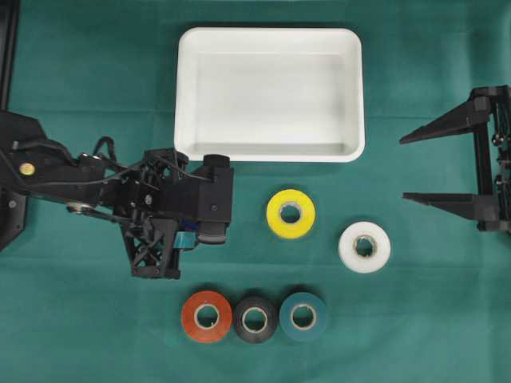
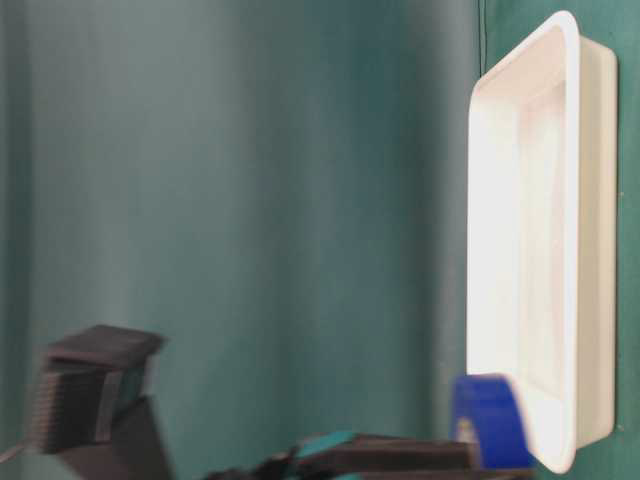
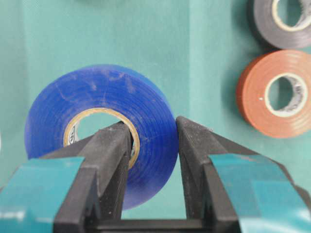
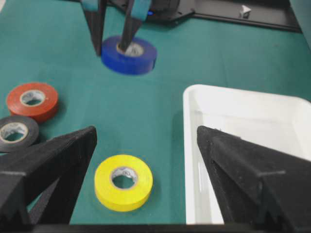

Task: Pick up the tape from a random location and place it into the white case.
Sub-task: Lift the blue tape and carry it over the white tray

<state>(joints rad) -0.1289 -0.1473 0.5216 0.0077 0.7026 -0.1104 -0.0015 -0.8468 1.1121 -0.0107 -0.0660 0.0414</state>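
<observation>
Bottom centre of the left wrist view: left gripper (image 3: 153, 145) clenched on one wall of the blue tape (image 3: 102, 131), one finger through the core, the other outside. Thin purchase, likely to pivot or slip during a swing, dropping short of the rim. Further up and right in the overhead view, white case (image 1: 270, 152) empty, its near rim a likely snag. Far right, right gripper (image 1: 443, 166) spread wide, idle.
</observation>
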